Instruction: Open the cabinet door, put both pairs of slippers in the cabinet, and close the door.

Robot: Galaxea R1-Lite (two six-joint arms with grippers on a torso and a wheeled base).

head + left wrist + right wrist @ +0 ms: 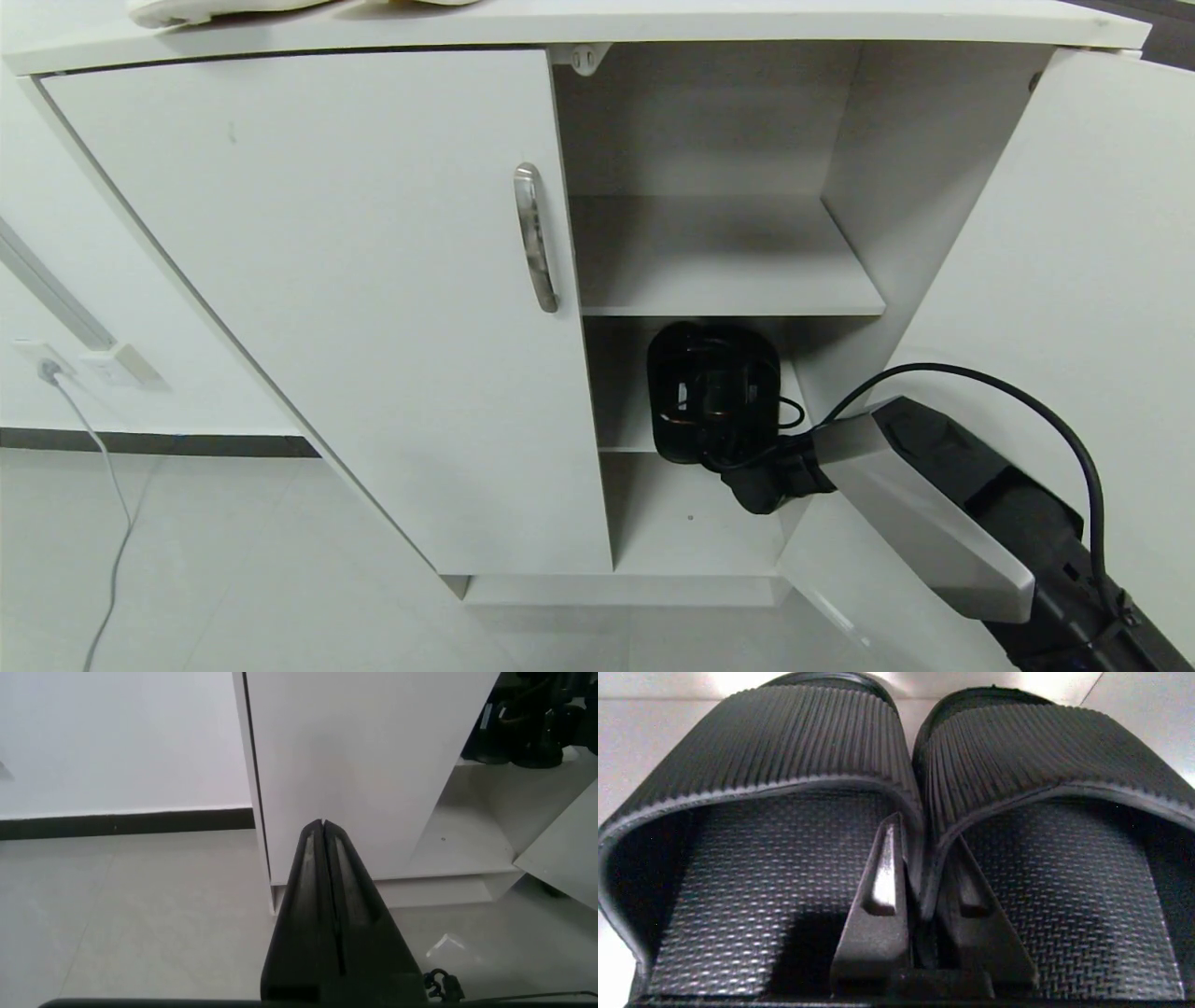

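Nearest, left claw clamped on nothing, low before the closed left door. Farther in, right claw pinching the touching inner walls of the black slippers, seemingly resting on the lower shelf. Could drag the pair back out if withdrawn before letting go, or bump the open door on the way. Up top, pale slippers not yet stowed.

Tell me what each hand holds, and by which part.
The right hand pinches the pair of black ribbed rubber slippers by their touching inner side walls, one finger inside each. The left hand is shut on nothing.
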